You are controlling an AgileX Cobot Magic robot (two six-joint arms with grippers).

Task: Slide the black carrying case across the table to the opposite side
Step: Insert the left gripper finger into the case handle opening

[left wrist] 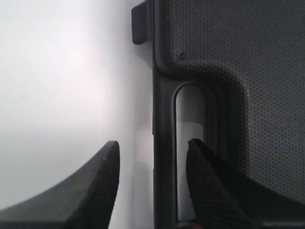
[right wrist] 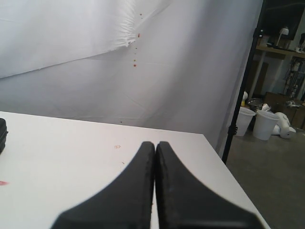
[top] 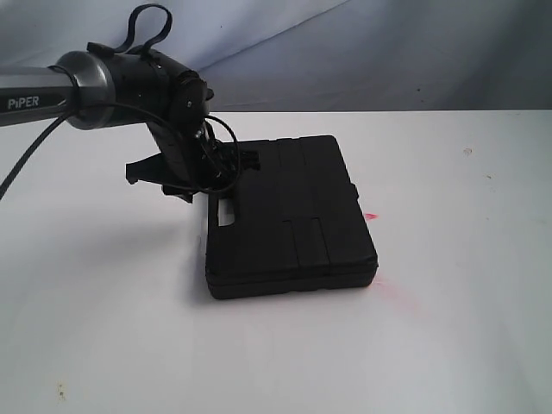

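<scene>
Part open, the left gripper (left wrist: 152, 145) straddles the handle (left wrist: 163, 124) of the case (top: 293, 216) without clamping it, the right gripper (right wrist: 155, 148) sits closed and empty, and the case lies flat near the middle of the table (top: 448, 345), so the slide looks unfinished

Case (left wrist: 248, 62) matt black plastic with fine stippled grain, table (top: 129, 328) smooth plain white, my left fingers (left wrist: 207, 191) matt black with ribbed pads, backdrop (right wrist: 71, 43) creased white cloth.
</scene>
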